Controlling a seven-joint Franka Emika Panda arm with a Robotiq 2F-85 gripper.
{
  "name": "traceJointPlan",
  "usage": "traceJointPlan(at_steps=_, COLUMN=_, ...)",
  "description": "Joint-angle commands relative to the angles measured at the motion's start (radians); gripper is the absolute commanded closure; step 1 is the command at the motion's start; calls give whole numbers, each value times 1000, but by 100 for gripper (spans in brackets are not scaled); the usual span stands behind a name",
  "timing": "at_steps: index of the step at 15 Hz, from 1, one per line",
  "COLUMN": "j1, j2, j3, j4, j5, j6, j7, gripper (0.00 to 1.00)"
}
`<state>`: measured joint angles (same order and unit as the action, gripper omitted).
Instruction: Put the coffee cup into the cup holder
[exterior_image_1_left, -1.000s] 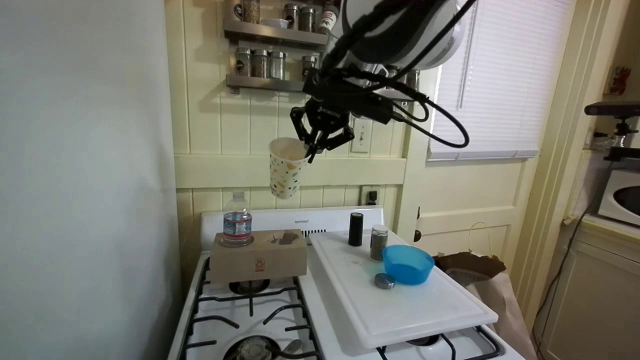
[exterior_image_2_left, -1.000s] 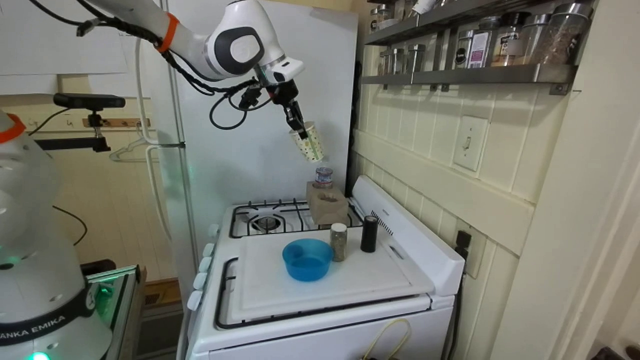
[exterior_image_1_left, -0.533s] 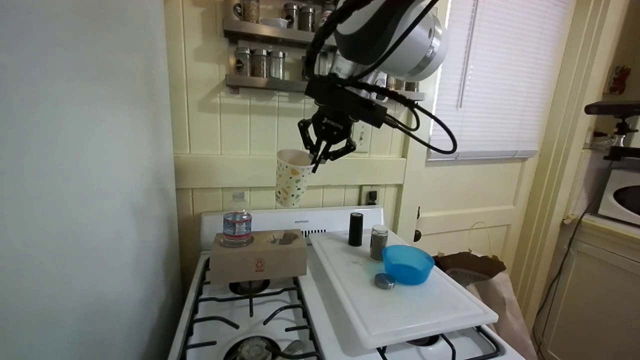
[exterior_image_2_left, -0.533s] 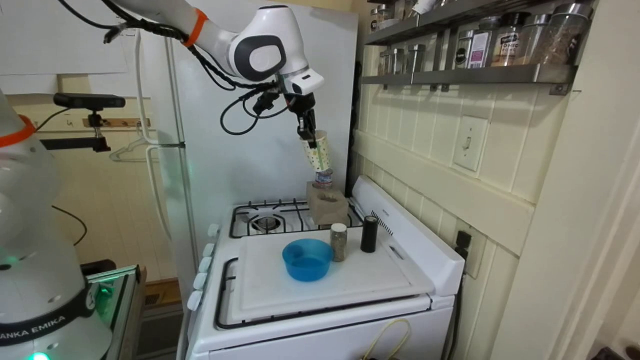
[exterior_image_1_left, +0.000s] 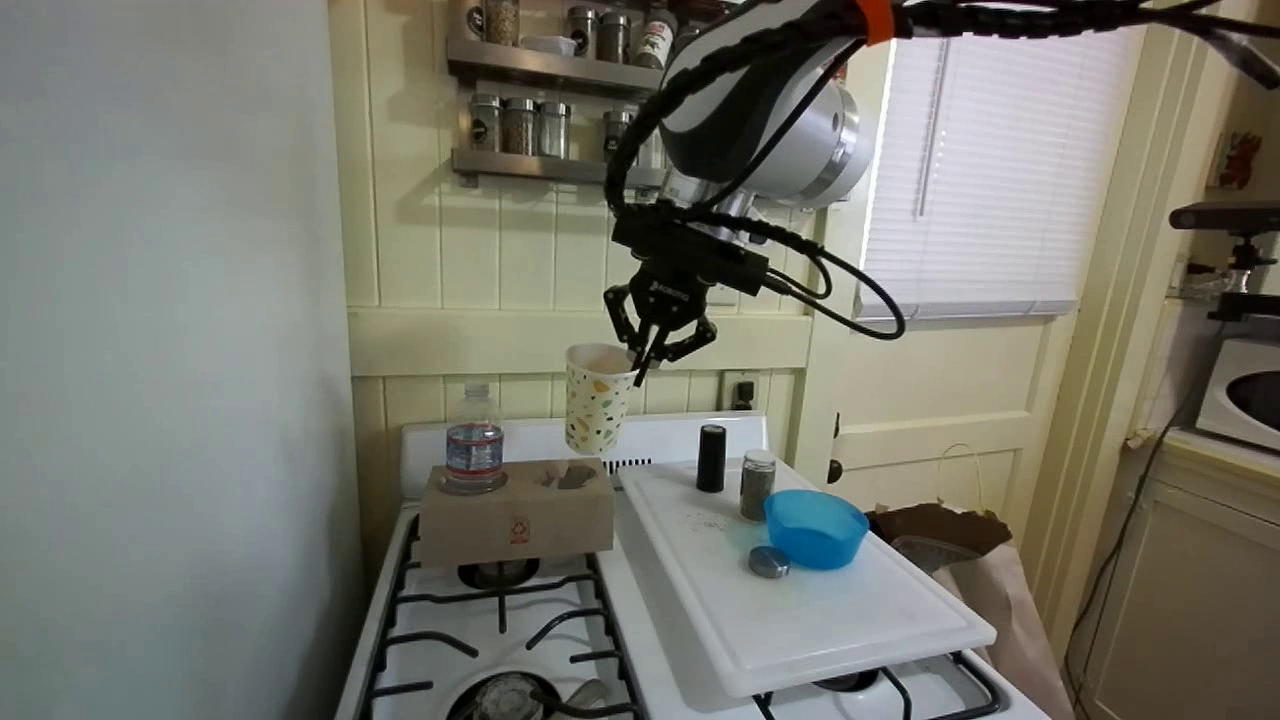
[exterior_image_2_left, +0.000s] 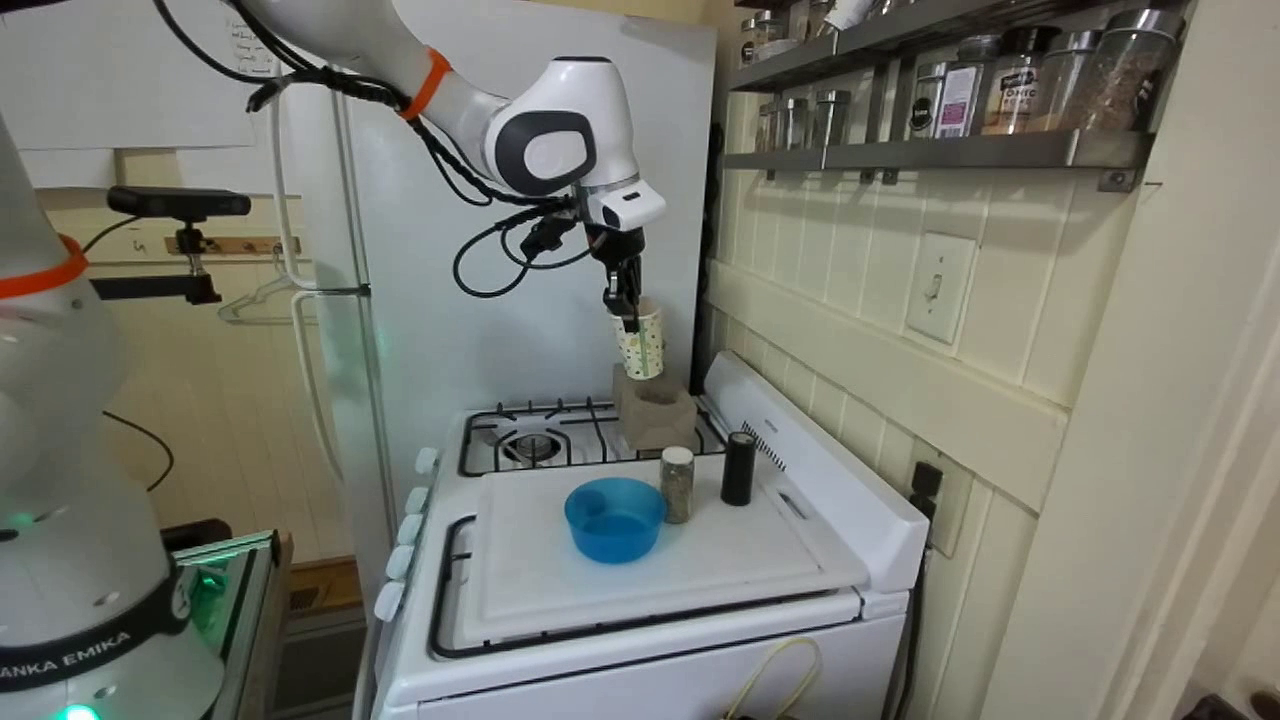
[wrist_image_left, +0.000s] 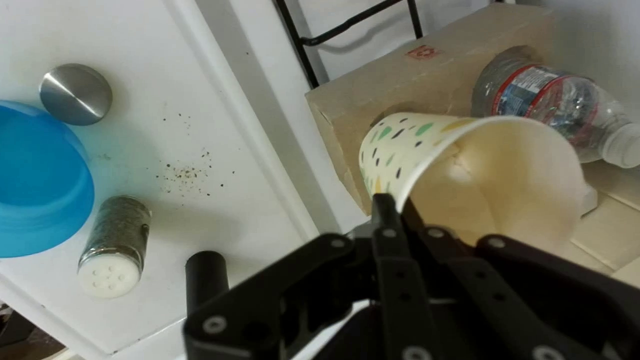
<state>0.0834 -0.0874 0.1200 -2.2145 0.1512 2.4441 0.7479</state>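
Multicolour-flecked cream cup (exterior_image_1_left: 597, 408), brown holder (exterior_image_1_left: 500, 517)

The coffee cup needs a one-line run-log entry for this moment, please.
hand: pinching coffee cup rim | state: aloft, outside cup holder | bottle: in cup holder

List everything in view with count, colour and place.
coffee cup: one, speckled cream, held aloft
cup holder: one, brown, on stove
bottle: one, clear, in cup holder
stove: one, white, by wall
board: one, white, on stove
bowl: one, blue, on board
shaker: one, white-topped, on board
cylinder: one, black, on board
lid: one, silver, by bowl
jars: many, mixed colours, on wall shelves
bag: one, brown, by stove
fridge: one, white, by stove
blind: one, white, beyond stove
arm: one, white, above stove
claw: one, black, gripping coffee cup
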Motion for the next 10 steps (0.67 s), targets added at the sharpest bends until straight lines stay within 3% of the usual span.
traceJointPlan(at_steps=1, j1=-1, j2=2, j3=0, j4=5, j5=1, j6=-3, j7=-2, gripper=97)
traceJointPlan(at_steps=10, j1=0, j2=80, j3=-8, j4=89, j5=16, j6=-10, j7=-13, gripper=99)
